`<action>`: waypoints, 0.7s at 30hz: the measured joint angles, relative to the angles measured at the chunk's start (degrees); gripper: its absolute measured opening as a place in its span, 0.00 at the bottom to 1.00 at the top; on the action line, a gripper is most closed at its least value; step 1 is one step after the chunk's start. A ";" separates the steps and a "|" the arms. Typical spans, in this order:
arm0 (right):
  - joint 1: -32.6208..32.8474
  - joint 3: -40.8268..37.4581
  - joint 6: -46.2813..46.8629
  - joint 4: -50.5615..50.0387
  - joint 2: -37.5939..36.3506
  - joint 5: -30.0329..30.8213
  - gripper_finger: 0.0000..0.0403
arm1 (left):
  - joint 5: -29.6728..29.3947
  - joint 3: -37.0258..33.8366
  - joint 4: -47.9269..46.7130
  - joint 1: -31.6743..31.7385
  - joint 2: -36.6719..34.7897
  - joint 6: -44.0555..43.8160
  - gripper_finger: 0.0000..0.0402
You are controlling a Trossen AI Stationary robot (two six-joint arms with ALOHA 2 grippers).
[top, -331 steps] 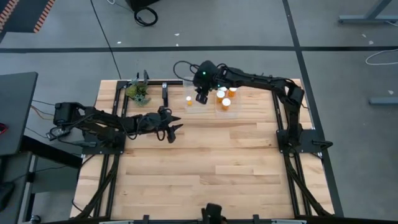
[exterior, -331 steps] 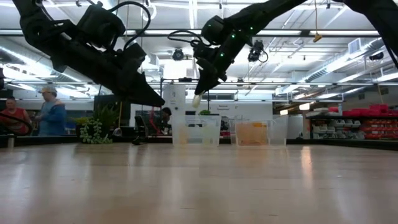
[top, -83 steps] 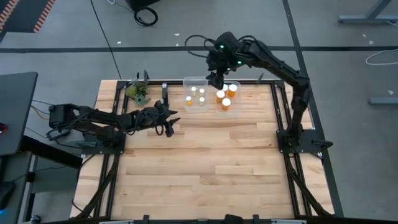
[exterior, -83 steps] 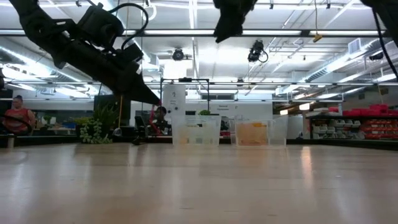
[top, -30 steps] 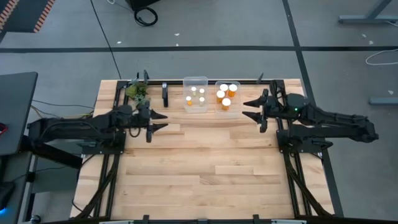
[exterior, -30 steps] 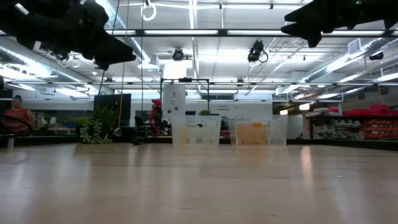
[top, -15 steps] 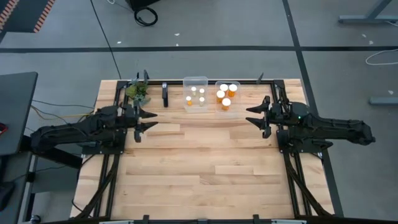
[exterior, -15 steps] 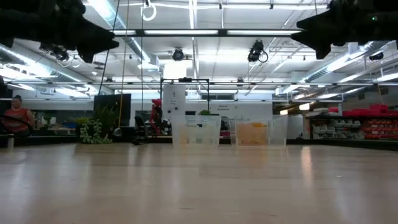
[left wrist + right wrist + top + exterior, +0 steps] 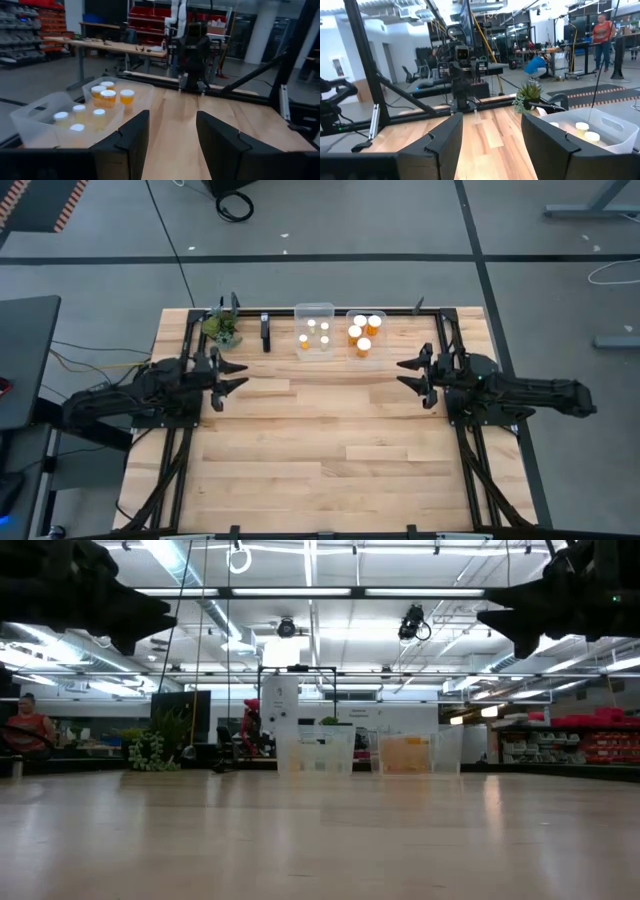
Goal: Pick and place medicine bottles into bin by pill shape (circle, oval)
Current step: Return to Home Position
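High view: left gripper [image 9: 243, 375] and right gripper [image 9: 400, 372], both about half open and empty, hover over opposite sides of the table [image 9: 320, 440]. 4 small medicine bottles [image 9: 304, 338] stand in the left clear bin [image 9: 314, 307]; 4 wider bottles [image 9: 364, 344] stand in the right clear bin [image 9: 366, 360].

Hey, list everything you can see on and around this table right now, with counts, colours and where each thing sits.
small medicine bottles: four, one amber and three pale, with white caps, in the left bin
larger medicine bottles: four, orange with white caps, in the right bin
bins: two, transparent, side by side at the table's far edge
plant sprig: one, green, left of the bins
dark narrow object: one, between sprig and bins
table: one, light wood
people: two, one in a red top and one in blue, in the room beyond
left gripper: one, dark, open and empty, over the table's left side
right gripper: one, dark, open and empty, over the table's right side
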 joint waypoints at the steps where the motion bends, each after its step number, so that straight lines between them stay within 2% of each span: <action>1: 0.00 -0.65 0.24 0.61 -0.43 -0.01 0.52 | -0.51 0.00 -0.96 -0.02 -1.03 0.08 0.43; 6: 0.00 -2.73 1.24 3.19 -1.68 -0.01 0.52 | -1.48 0.00 -4.79 0.00 -5.69 0.24 0.43; 16: 3.05 -2.71 0.96 3.09 -1.50 2.01 0.52 | -2.05 -0.01 -6.17 -0.02 -5.35 0.39 0.43; 21: 3.74 -2.69 -0.08 3.15 -1.50 2.15 0.52 | 0.73 -4.08 -2.72 -0.02 -5.39 0.93 0.43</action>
